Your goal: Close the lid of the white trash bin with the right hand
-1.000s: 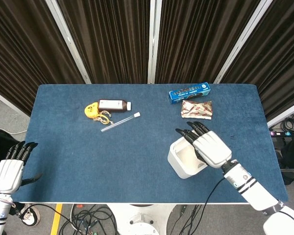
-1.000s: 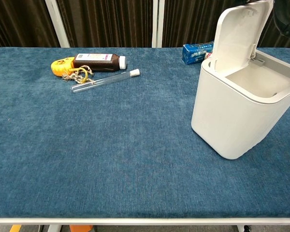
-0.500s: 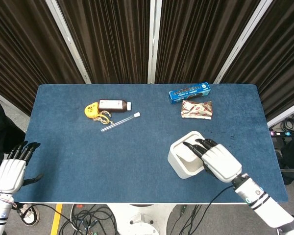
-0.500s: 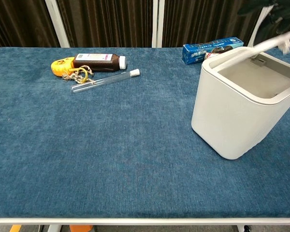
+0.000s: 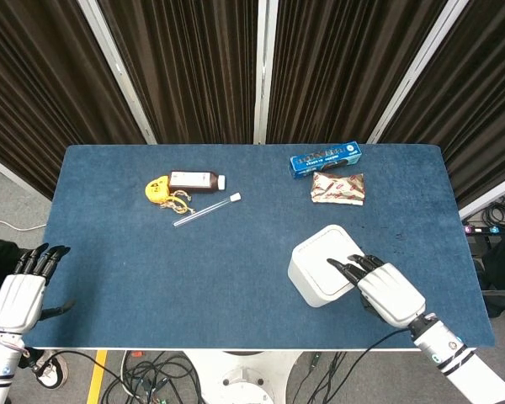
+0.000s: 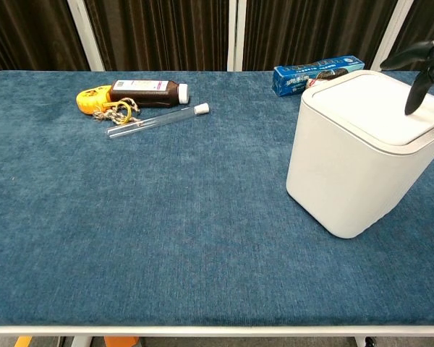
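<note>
Now white trash bin [image 6: 351, 170] upright, lid [image 5: 324, 257] down flat.

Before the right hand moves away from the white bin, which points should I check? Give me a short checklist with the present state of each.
1. Lid of the white trash bin lies flat on the body: ok.
2. Lid latched: cannot tell.
3. Right hand holds nothing, fingers spread above the lid: ok.
4. Fingertips touching the lid or just clear of it: cannot tell.
5. Bin upright on the table: ok.
6. Left hand beyond the table's left edge, away from the bin: ok.
</note>
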Available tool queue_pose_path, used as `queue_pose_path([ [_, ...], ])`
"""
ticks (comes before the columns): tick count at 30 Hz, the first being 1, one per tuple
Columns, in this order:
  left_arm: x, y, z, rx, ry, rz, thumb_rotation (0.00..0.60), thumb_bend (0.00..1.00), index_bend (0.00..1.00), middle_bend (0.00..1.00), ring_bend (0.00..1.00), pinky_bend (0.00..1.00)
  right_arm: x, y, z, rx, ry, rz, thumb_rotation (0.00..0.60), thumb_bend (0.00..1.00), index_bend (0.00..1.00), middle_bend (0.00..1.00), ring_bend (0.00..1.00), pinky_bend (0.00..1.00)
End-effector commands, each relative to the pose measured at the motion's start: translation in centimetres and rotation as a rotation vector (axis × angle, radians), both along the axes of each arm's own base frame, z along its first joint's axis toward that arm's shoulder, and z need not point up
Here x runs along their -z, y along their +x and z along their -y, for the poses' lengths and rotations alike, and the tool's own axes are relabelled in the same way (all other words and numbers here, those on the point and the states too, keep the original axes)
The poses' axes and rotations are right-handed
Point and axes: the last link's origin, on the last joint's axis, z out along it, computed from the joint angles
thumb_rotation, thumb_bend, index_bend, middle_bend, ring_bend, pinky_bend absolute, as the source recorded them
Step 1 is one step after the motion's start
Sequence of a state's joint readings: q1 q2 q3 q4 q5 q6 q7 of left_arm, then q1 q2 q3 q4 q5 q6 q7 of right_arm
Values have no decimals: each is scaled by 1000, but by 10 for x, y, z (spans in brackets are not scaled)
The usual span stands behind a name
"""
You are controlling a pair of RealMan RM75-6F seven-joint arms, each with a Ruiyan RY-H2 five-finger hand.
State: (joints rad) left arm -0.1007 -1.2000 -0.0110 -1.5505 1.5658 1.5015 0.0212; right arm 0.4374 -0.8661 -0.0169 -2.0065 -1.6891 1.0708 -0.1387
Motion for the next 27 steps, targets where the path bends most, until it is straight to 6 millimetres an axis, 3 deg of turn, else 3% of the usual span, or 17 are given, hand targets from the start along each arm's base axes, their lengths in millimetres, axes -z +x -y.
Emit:
queue_pose_path([
  [1,0,0,1,-3,1,2,600,0,146,131,60,140,5,-6,-2,17,14,-6,600,1000,0,290,162,256],
  [13,-1,-1,1,-2,5,2,600,0,146,131,60,140,17,-23,-2,58,24,-27,600,1000,0,271,159,236],
  [17,-1,-1,1,-2,9,2,600,0,146,131,60,140,1,-17,-1,19,-79,55,600,984,0,236,129,196],
  [21,-1,-1,1,-3,11,4,600,0,146,131,60,140,-23,-22,-2,-32,-252,168,600,847,0,143,29,94],
  [24,-1,0,0,-1,11,7,600,0,146,131,60,140,-39,-39,-10,-30,-366,237,600,804,0,112,1,53],
  [27,-2,2,0,5,14,11,600,0,146,131,61,140,-50,-71,-18,43,-469,218,600,788,0,100,0,25],
])
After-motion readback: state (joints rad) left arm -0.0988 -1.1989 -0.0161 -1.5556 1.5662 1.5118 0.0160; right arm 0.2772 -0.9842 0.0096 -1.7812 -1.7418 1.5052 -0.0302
